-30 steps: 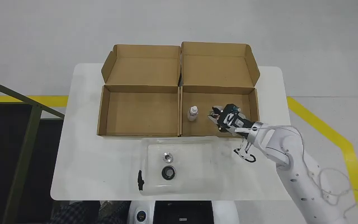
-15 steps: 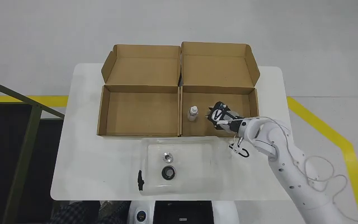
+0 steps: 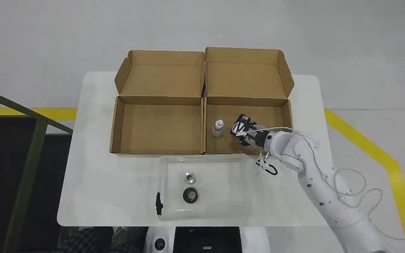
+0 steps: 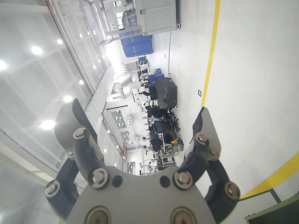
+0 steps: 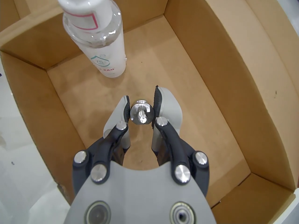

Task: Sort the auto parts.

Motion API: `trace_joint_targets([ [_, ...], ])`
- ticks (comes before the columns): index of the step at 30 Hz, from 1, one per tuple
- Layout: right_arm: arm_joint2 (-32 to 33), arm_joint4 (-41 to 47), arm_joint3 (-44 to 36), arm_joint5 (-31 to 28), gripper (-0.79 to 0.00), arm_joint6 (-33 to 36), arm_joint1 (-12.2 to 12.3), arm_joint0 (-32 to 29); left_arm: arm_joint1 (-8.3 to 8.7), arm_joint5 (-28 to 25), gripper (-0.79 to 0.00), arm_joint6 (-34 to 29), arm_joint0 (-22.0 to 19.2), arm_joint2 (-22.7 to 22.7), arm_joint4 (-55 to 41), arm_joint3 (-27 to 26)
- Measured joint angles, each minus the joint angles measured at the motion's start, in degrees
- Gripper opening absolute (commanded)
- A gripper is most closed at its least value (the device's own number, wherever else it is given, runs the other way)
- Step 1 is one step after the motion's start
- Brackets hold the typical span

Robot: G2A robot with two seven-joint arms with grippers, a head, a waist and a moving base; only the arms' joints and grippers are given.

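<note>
Placing step under way, judged from the layout: one part carried into a carton, not yet released.

- Right gripper (image 5: pixel 141 105): high over the right box (image 5: pixel 210 89), its fingers (image 5: pixel 163 103) closed narrowly on a small silver metal part (image 5: pixel 141 116), which hangs well above the box floor.
- Bottle (image 5: pixel 98 36): clear, white cap, upright on the same box floor, near the held part but apart from it.
- Left box (image 3: pixel 158 129): open, beside the right one.
- Clear tray (image 3: pixel 221 183): on the surface (image 3: pixel 95 158) in front of the boxes, holding a second silver part (image 3: pixel 188 176) and a black ring (image 3: pixel 190 195), both unsorted.
- Left gripper (image 4: pixel 139 108): turned toward the room, fingers (image 4: pixel 205 129) spread wide, holding nothing.

Next move, as a judgement: lower slightly and open the fingers, keeping away from the bottle so it is not knocked over. A return to the tray would likely follow.

Difference from one second ago: the right gripper sits closer to the bottle and a little lower over the box, with the forearm swung inward. Bottle and tray contents lie unchanged.
</note>
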Motion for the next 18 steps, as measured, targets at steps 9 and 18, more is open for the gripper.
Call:
trace_joint_targets([
  [9, -1.9, -0.3, 1.8, 0.4, -0.400, 0.5, -0.6, 1.6, 0.00, 0.0, 0.000, 0.0, 0.0, 0.0, 0.0, 0.0],
  [18, -0.4, -0.3, -0.8, 0.4, -0.022, 0.3, -0.4, 0.9, 0.00, 0.0, 0.000, 0.0, 0.0, 0.0, 0.0, 0.0],
])
